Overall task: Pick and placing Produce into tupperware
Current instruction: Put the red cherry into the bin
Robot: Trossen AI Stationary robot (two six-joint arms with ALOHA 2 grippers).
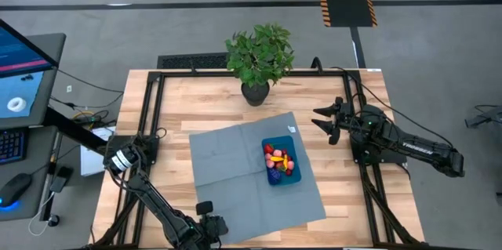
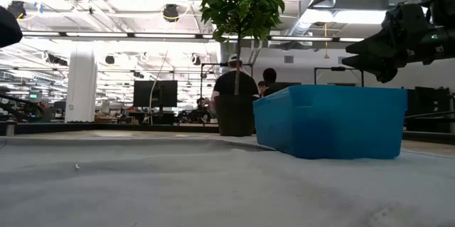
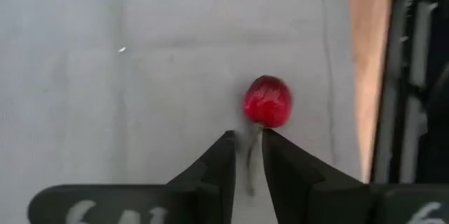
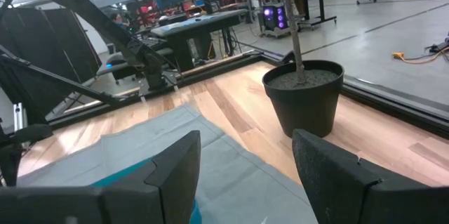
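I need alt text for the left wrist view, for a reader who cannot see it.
The left gripper straddles the thin stem of a small red fruit lying on the grey cloth mat, its two dark fingers nearly together. A strip of wooden table shows alongside.

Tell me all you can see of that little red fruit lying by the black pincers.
The red fruit is a tiny, round, glossy cherry-like toy that looks like plastic. It lies on the grey cloth mat, near the mat's edge. A thin stem runs from it into the narrow gap of the left gripper, whose fingers are nearly closed around that stem.
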